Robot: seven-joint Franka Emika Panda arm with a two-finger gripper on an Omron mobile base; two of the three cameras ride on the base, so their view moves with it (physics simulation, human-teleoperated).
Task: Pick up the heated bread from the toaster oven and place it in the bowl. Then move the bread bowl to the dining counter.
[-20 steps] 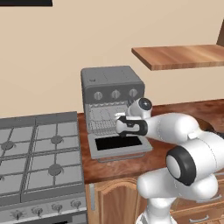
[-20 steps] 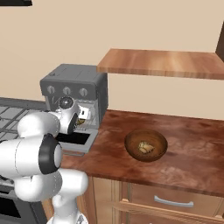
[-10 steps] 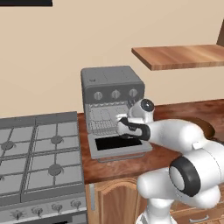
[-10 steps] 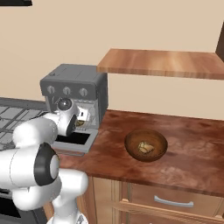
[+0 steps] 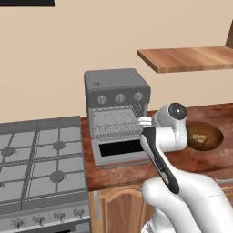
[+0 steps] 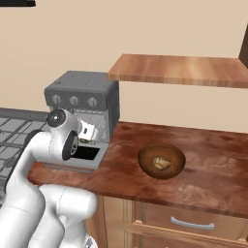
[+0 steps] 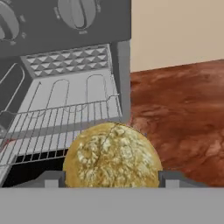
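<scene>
Holding the bun (image 7: 112, 155) tight, the gripper (image 7: 112, 178) hung before the oven (image 5: 117, 109); next it needed carrying to the bowl (image 5: 203, 136).

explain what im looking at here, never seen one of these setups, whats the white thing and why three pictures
The white thing is a robot arm in a simulated kitchen. Two pictures come from cameras on its base, behind it to the left and right; the third looks along its hand.

On the reddish-brown mottled counter stands a grey boxy toaster oven with its door dropped open, beside a grey gas stove. To the oven's right sits a round dark-brown wooden bowl with something pale inside.

The two-finger gripper, just in front of the oven's wire rack, holds a small round golden-brown bun between its fingers.
</scene>
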